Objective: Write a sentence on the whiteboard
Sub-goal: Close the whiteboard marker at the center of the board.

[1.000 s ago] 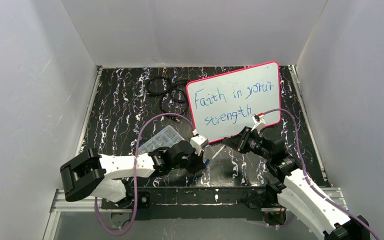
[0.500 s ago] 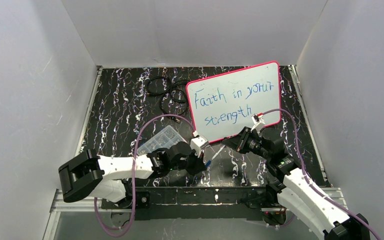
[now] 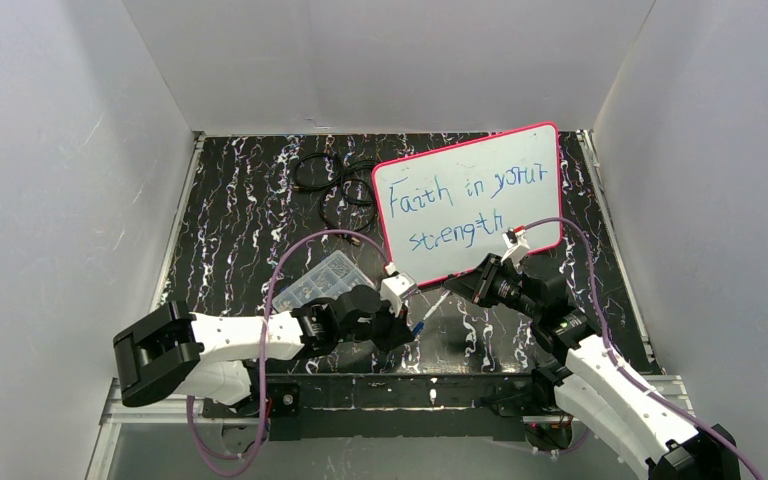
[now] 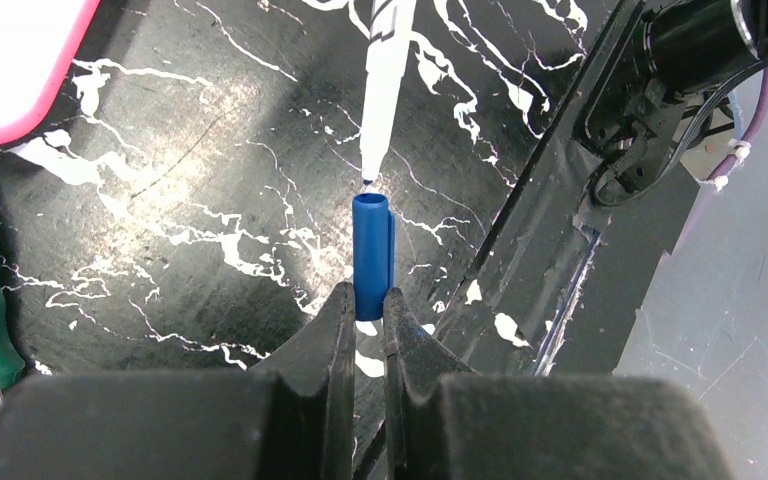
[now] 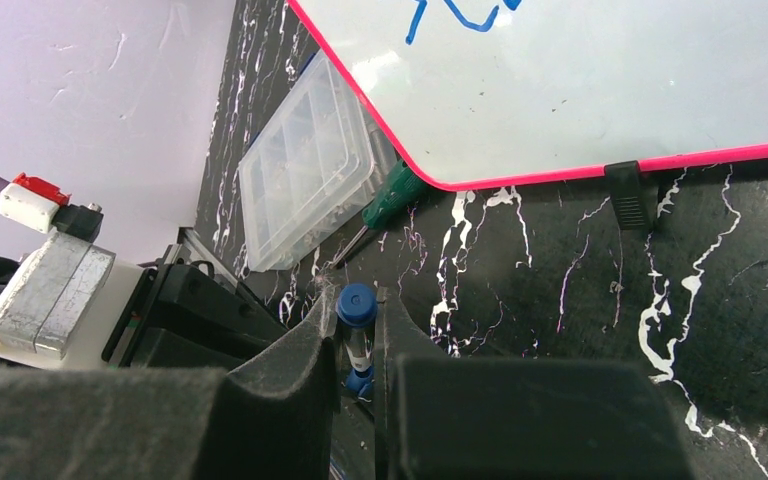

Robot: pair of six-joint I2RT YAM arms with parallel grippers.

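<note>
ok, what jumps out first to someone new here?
The whiteboard at the back, just right of centre, with the blue sentence "Faith in your strength". Near the front edge the left gripper pinches a blue cap while the right gripper holds the marker, its tip at the cap's mouth.

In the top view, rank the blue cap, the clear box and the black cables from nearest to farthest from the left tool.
1. Cap: clamped at the tips of the left tool.
2. Box: lying up and to the left of the tool.
3. Cables: coiled far back, beyond the box.
</note>
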